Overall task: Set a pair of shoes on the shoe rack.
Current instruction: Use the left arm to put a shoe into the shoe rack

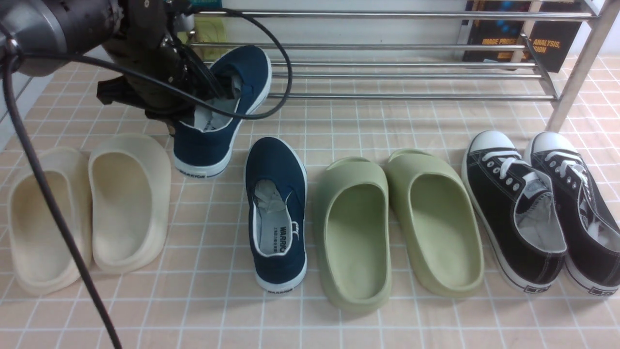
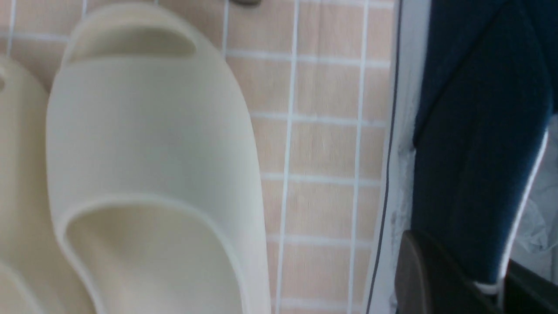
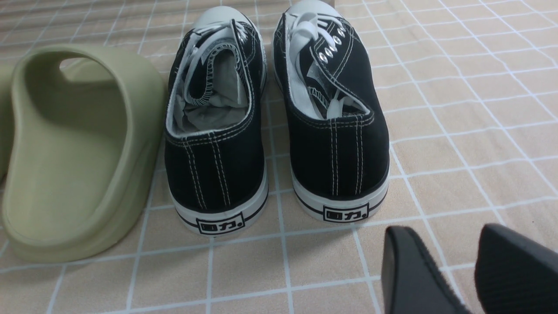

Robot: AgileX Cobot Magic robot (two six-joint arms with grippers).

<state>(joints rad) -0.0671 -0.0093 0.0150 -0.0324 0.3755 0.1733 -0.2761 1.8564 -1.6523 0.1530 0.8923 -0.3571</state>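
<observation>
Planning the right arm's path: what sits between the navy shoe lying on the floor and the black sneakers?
The two green slides, side by side; the front view shows it.

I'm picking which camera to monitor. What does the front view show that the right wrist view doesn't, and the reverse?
Front view only: the left gripper clamping the tilted navy shoe by its collar, the other navy shoe flat on the tiled floor, the shoe rack and the cream slides. Right wrist view only: the right gripper, fingers apart and empty, near the heels of the black sneakers. Both: the black sneakers, a green slide and the tiled floor.
</observation>
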